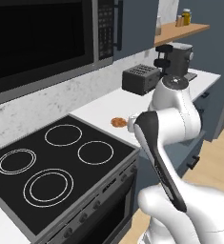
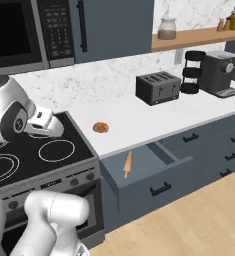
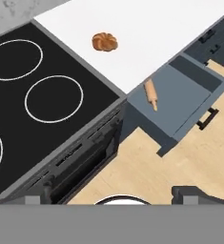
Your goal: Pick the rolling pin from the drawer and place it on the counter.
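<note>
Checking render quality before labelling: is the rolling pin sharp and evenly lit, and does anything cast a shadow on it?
Right base view: rolling pin small, slightly soft, lying in the open drawer below the counter edge, evenly lit. Hand view: pin crisper, flat lighting, no glare, no shadow across it.

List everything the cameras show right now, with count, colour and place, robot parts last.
rolling pin: 1, light tan, lying in the open drawer near its stove end
drawer: 1, slate blue, pulled open under the counter, dark handle
counter: 1, white, right of the stove
bread roll: 1, brown, on the counter near the stove
stove: 1, black glass with white rings
toaster: 1, dark grey, on the counter by the wall
coffee machine: 1, grey, on the counter beyond the toaster
microwave: 1, dark, above the stove
shelf: 1, wooden, with jars
arm: 1, white, raised above the drawer
</note>
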